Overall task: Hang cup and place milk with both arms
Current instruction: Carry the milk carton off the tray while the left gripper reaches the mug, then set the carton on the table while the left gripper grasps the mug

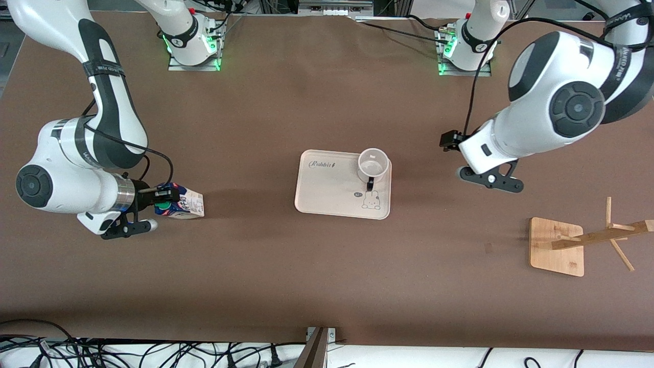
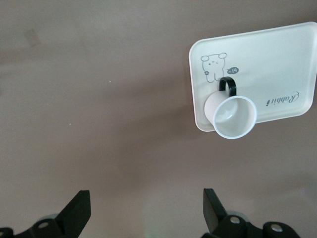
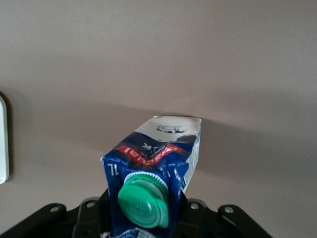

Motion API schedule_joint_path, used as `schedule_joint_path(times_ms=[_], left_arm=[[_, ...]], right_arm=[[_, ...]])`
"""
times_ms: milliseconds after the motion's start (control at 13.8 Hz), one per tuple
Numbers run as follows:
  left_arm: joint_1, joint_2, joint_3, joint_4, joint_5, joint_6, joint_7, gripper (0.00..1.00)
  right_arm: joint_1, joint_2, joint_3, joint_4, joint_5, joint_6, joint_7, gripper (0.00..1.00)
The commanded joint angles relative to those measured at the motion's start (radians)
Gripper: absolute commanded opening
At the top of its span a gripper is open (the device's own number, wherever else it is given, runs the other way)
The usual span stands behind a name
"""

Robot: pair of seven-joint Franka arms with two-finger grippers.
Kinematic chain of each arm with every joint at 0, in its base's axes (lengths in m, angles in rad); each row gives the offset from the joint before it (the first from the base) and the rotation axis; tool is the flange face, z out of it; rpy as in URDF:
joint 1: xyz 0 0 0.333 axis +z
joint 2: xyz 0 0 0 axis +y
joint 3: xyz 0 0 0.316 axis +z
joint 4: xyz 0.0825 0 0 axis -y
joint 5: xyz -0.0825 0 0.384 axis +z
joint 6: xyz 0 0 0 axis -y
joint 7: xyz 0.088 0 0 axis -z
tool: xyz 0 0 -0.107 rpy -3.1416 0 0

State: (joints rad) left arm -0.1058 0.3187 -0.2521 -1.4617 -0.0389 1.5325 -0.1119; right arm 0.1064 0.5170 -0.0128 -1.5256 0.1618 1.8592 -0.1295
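The milk [image 1: 185,202] sits gripped in the right gripper [image 1: 162,198] toward the right arm's end from the tray [image 1: 327,189] (its base hidden); the cup [image 1: 373,164] rests on that tray; the left gripper [image 2: 146,210] hovers spread.

One cup [image 1: 373,163], one milk [image 1: 183,202], one tray [image 1: 327,191], one rack [image 1: 572,244], two arms [image 1: 76,153]

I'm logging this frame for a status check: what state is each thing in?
cup: upright, empty, standing on a corner of the tray, not held.
milk: gripped at its top by the right hand, tilted.
tray: flat on the table, holding only the cup.
wooden rack: upright, pegs bare.
left hand: open, holding nothing, over the table between tray and rack.
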Motion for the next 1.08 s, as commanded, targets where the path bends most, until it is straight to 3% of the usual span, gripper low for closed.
schedule_joint_path(times_ms=[0, 217, 289, 434, 506, 795, 1012], left_arm=[[-0.038, 0.019, 0.001, 0.007, -0.013, 0.001, -0.009, 1.00], [-0.093, 0.057, 0.001, 0.006, -0.009, 0.033, -0.085, 1.00], [-0.127, 0.084, 0.002, 0.007, 0.000, 0.078, -0.132, 1.00], [-0.178, 0.134, 0.001, 0.006, 0.002, 0.194, -0.251, 1.00], [-0.214, 0.166, 0.002, 0.006, 0.005, 0.248, -0.311, 1.00], [-0.264, 0.264, 0.002, -0.026, 0.007, 0.522, -0.347, 1.00], [-0.310, 0.251, 0.008, -0.152, 0.022, 0.630, -0.442, 1.00]], right_arm=[[0.007, -0.054, -0.009, -0.112, 0.019, 0.076, -0.022, 0.44], [0.007, -0.055, -0.010, -0.149, 0.021, 0.124, -0.015, 0.50], [0.007, -0.055, -0.012, -0.148, 0.021, 0.126, -0.012, 0.58], [0.009, -0.055, -0.012, -0.137, 0.021, 0.123, 0.008, 0.95], [0.009, -0.058, -0.010, -0.125, 0.019, 0.118, 0.017, 1.00], [0.016, -0.098, -0.006, -0.090, 0.002, 0.107, 0.034, 1.00], [0.018, -0.133, -0.004, -0.032, -0.039, 0.017, 0.034, 1.00]])
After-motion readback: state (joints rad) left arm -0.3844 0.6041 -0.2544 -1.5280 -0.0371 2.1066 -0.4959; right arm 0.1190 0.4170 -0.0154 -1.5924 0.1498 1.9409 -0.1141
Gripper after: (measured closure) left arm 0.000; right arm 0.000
